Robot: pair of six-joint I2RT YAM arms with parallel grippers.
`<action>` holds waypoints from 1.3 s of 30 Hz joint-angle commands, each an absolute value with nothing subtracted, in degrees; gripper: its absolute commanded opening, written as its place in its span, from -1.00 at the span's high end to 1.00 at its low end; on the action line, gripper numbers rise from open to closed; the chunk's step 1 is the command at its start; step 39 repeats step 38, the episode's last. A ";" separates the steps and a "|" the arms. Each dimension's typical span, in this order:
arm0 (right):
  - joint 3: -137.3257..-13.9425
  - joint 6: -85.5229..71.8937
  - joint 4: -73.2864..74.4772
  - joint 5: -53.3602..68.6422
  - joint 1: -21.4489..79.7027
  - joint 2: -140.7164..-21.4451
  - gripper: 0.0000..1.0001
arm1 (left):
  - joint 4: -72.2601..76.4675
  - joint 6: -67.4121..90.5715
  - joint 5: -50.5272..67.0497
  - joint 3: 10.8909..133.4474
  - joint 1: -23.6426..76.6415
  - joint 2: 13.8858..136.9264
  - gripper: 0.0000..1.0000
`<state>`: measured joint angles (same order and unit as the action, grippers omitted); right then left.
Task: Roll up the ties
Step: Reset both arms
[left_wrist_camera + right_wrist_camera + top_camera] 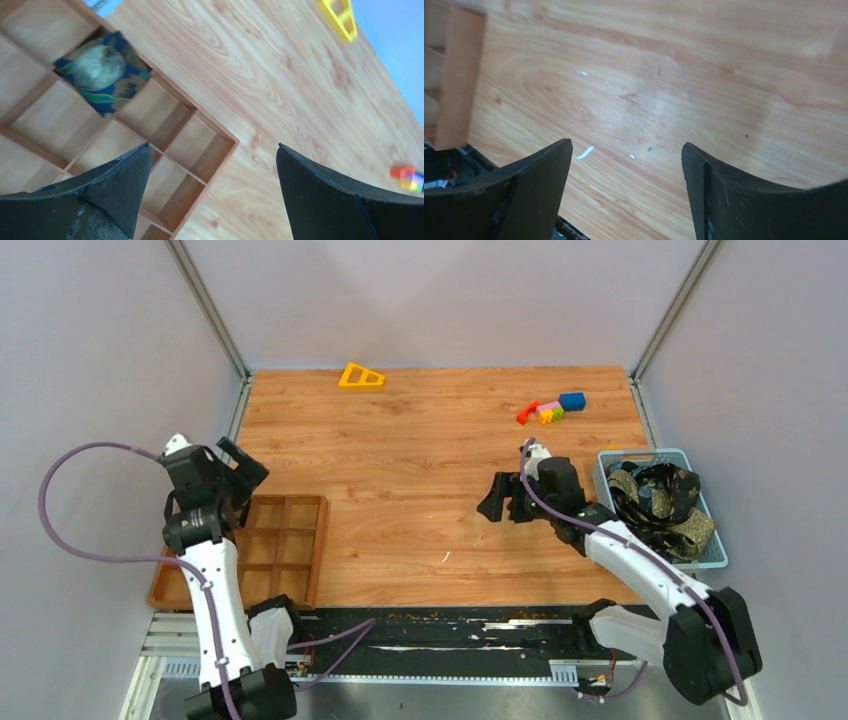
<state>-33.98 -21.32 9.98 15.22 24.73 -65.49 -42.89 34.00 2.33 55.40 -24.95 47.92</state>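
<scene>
Left end effector point(213, 145) splayed wide, empty

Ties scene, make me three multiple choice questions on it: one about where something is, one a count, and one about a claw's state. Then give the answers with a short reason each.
1. Where do the unrolled ties lie?
A. hung on the back wall
B. in the blue basket
C. spread flat mid-table

2. In the left wrist view, how many rolled ties show in the wooden tray?
A. none
B. three
C. one

3. How is the left claw?
A. open and empty
B. shut on a tie
C. shut and empty

Answers:
1 B, the patterned fabric is heaped inside the basket at the table's right edge.
2 C, a single rolled tie sits in one compartment and the others in view are bare.
3 A, its fingers stand wide apart with nothing between them.
</scene>
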 commanded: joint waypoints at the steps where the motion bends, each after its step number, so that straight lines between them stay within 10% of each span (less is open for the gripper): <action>1: -42.79 -20.31 18.06 12.45 25.15 -56.94 -0.63 | -45.39 29.40 5.42 57.33 -18.45 45.06 -1.00; 39: -50.81 -20.37 30.23 -3.07 25.09 -34.53 -0.95 | -51.25 18.23 6.66 49.33 -6.23 37.61 -1.00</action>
